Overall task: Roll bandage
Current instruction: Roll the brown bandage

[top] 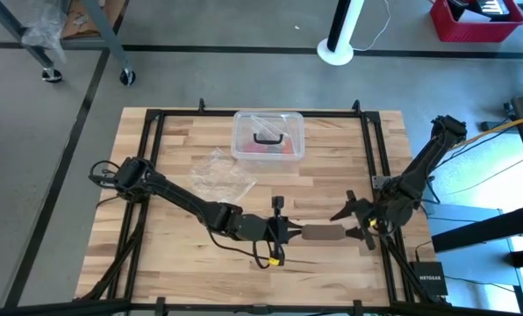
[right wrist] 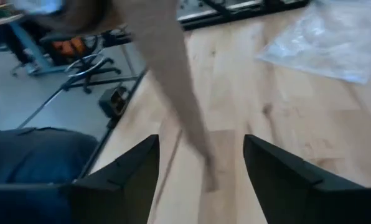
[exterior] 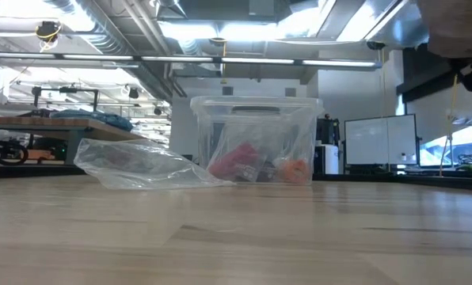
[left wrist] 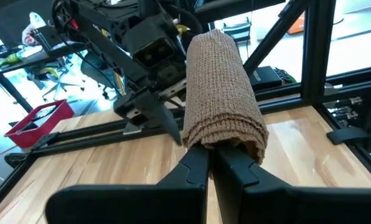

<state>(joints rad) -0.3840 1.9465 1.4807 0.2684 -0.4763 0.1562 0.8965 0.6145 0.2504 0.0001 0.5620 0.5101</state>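
The bandage (top: 321, 233) is a dull brown roll of ribbed fabric near the table's front, between my two grippers. In the left wrist view the bandage (left wrist: 220, 87) sticks out past my left gripper (left wrist: 213, 163), which is shut on it. My left gripper (top: 293, 231) reaches in from the table's left. My right gripper (top: 358, 224) stands open just off the roll's right end. In the right wrist view my right gripper (right wrist: 201, 174) spreads its fingers wide, with the bandage (right wrist: 173, 81) a brown blur in front of them. I see no touch there. My left gripper pinches the roll's near end (left wrist: 221, 142) between its two shut fingers. The fingers come nearly level from the table's left and lie along the roll. The roll juts out beyond the fingertips toward the right arm, lifted clear of the table.
A clear plastic box (top: 268, 136) with a black handle stands at the far middle, and a clear plastic bag (top: 219, 174) lies in front of it to the left. Black frame rails (top: 373, 149) run around the table. Bare wood (top: 182, 254) lies at the near left.
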